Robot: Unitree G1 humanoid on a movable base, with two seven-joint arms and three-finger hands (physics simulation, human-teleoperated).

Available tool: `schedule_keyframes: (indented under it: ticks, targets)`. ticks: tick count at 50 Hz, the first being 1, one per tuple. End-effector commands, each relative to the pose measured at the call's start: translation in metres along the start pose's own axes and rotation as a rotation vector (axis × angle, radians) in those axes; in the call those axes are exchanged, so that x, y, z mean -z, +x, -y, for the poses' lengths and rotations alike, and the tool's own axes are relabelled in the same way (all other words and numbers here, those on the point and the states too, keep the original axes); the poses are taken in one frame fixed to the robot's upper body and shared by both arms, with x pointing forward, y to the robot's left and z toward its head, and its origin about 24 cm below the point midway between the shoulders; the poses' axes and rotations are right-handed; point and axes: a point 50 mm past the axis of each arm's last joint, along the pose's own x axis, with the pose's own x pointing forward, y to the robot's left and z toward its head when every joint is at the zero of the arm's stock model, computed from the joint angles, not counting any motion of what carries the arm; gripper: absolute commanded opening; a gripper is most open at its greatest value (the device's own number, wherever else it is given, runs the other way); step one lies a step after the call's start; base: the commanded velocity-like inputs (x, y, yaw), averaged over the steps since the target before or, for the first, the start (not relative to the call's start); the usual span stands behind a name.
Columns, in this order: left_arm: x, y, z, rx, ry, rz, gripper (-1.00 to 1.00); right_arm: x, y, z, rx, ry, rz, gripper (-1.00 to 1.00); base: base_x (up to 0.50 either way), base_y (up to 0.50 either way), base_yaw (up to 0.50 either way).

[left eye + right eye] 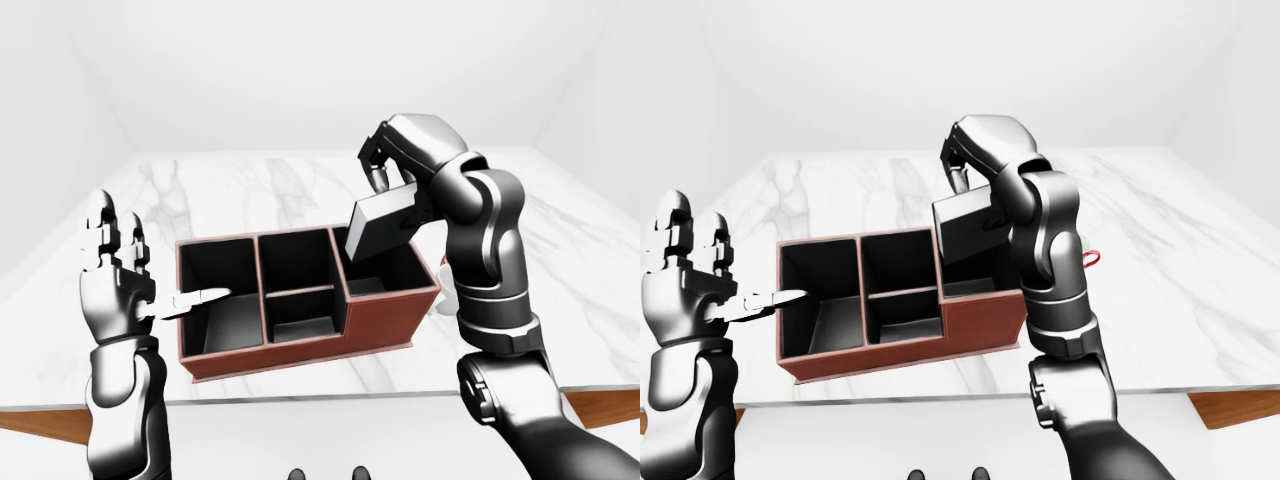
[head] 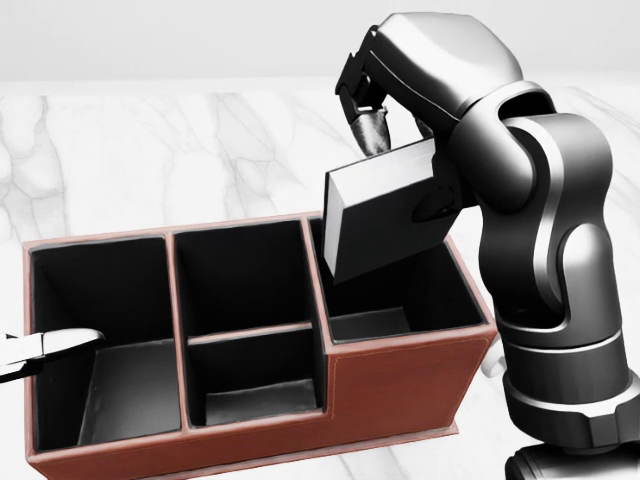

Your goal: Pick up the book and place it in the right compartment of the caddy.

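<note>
Book (image 2: 385,215) tilted, long axis slanting

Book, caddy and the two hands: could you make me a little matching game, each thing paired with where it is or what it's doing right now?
Things:
1. book
2. caddy
3. left hand
4. right hand

States:
A. open, fingers up, beside the caddy's left end, one finger reaching over the left compartment
B. held tilted above the right compartment, not yet dropped in
C. reddish-brown outside, dark compartments inside, sitting on the marble table
D. gripping the top edge of the book

Pairs: 1-B, 2-C, 3-A, 4-D
</note>
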Motion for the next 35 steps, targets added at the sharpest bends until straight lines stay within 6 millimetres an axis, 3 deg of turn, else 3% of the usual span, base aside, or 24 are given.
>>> schedule_keyframes:
  ticks: [1,35]
  targets:
    - [0.001,0.000,0.001,-0.005,0.002,-0.005,1.00,0.002,0.001,-0.005,-0.016,0.001,-0.013,-1.00,0.00,0.00,0.00]
    - [0.006,0.000,0.002,-0.004,0.003,-0.023,1.00,0.014,-0.004,-0.028,-0.086,0.040,-0.045,-1.00,0.00,0.00,0.00]
